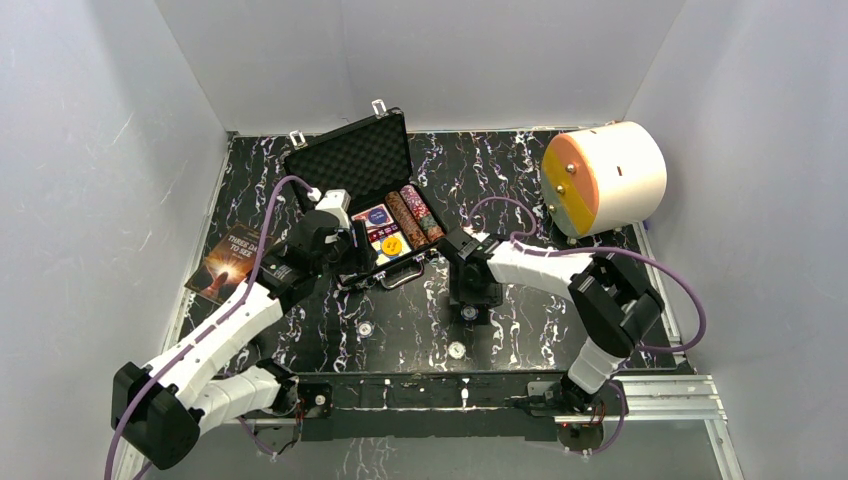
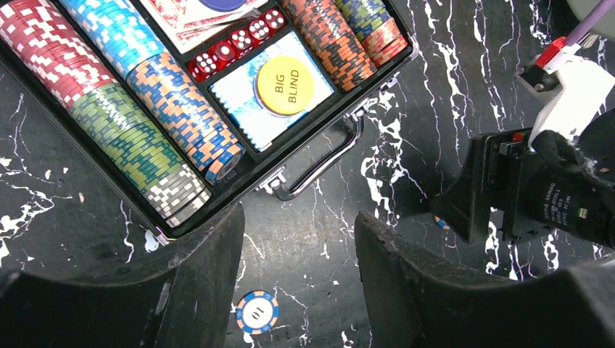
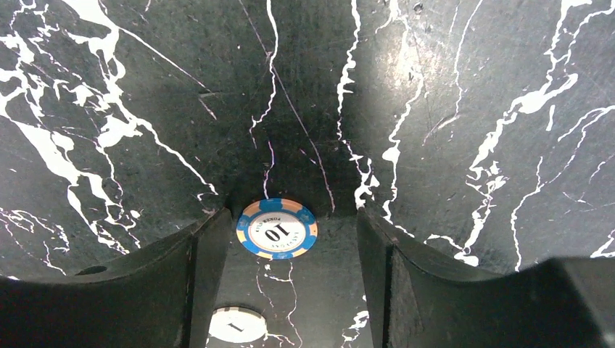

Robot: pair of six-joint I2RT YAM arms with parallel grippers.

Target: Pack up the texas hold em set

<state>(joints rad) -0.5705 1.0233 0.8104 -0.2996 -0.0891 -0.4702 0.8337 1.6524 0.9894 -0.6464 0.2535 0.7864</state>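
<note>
Collecting strays: right gripper (image 3: 289, 217) gapes astride a 10 chip (image 3: 276, 228) in the middle of the table (image 3: 471, 87); next, pinch it, carry it to the case (image 1: 345, 160) by the far edge; left gripper (image 2: 299, 225) wide, empty

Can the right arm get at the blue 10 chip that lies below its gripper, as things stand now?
Probably yes. The right gripper is open, its fingers either side of the blue 10 chip, which lies flat on the table with nothing over it.
</note>
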